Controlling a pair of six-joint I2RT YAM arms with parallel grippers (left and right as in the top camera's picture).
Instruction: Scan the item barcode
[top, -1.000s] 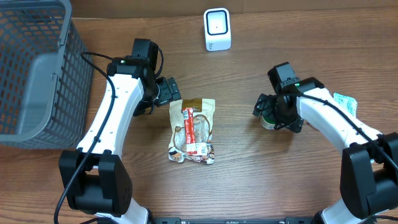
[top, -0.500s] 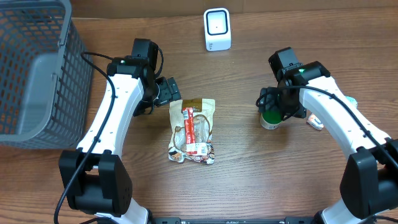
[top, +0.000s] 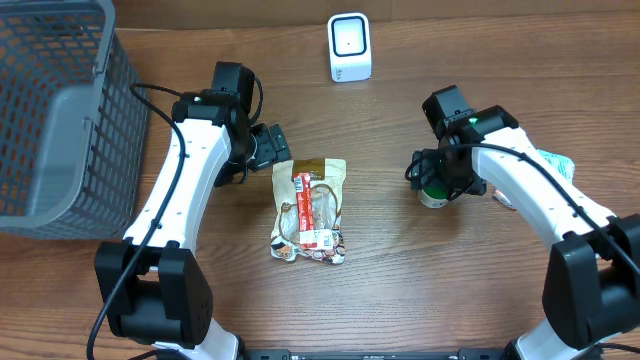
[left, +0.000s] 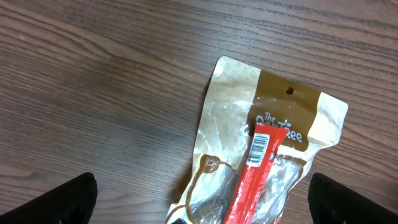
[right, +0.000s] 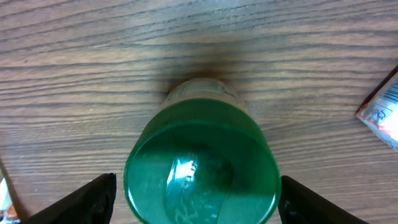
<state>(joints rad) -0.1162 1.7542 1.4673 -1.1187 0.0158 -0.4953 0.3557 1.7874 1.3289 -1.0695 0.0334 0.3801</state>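
Note:
A small jar with a green lid (top: 433, 193) stands upright on the wooden table at the right. My right gripper (top: 437, 180) is over it. In the right wrist view the lid (right: 202, 165) fills the space between the two black fingertips (right: 99, 199), but the right gripper (right: 198, 199) is still mostly open, closing but not yet shut on the jar. A tan snack packet with a red barcode label (top: 312, 210) lies flat at the centre. My left gripper (top: 275, 150) hovers at its top end, and the left wrist view shows this gripper (left: 202, 199) wide open over the packet (left: 267, 162).
A white scanner (top: 349, 47) stands at the back centre. A grey wire basket (top: 50, 110) fills the far left. A small white and green packet (top: 555, 163) lies right of the jar, its corner showing in the right wrist view (right: 382, 115).
My right gripper has narrowed around the green-lidded jar and shifted slightly over it. The jar stays on the table. The left arm and the snack packet have not moved.

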